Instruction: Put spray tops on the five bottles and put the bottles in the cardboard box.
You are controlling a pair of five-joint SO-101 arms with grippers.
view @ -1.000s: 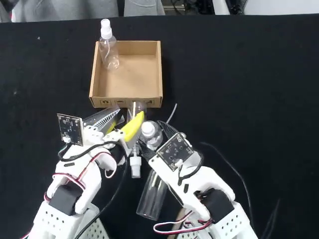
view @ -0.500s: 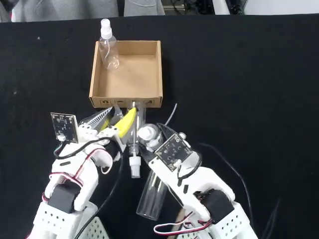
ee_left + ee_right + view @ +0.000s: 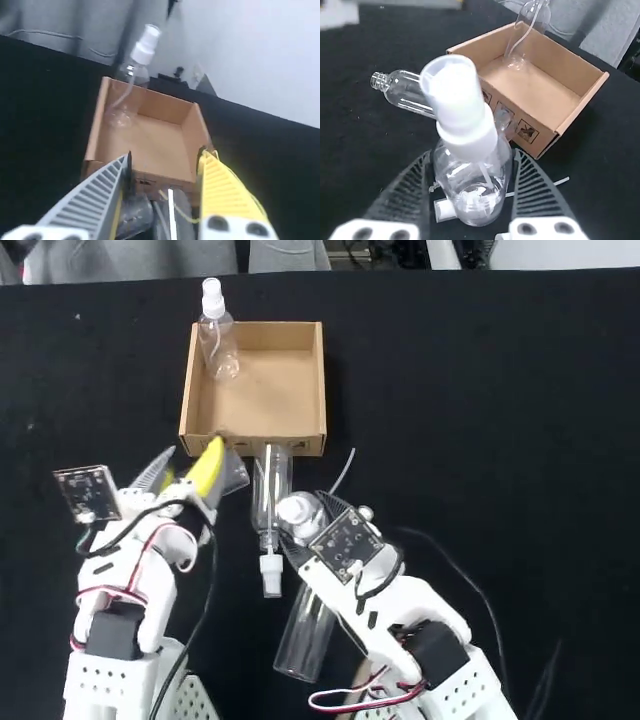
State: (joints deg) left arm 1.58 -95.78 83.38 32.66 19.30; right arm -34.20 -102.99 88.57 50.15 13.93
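- Left gripper (image 3: 195,455): jaws half open, empty, by the cardboard box's (image 3: 323,380) near left corner.
- Right gripper (image 3: 472,154): clamped on a capped bottle (image 3: 470,185), held upright.
- Box toward the tabletop's far edge; leaning bottle (image 3: 216,338) in its far left corner.
- Uncapped bottle (image 3: 270,495) lies with its base at the box's near wall; loose spray top (image 3: 271,575) just beside its neck.

The worktop (image 3: 520,390) is black. Behind the worktop hangs grey cloth (image 3: 120,258), and a white wall (image 3: 250,50) stands behind it too.
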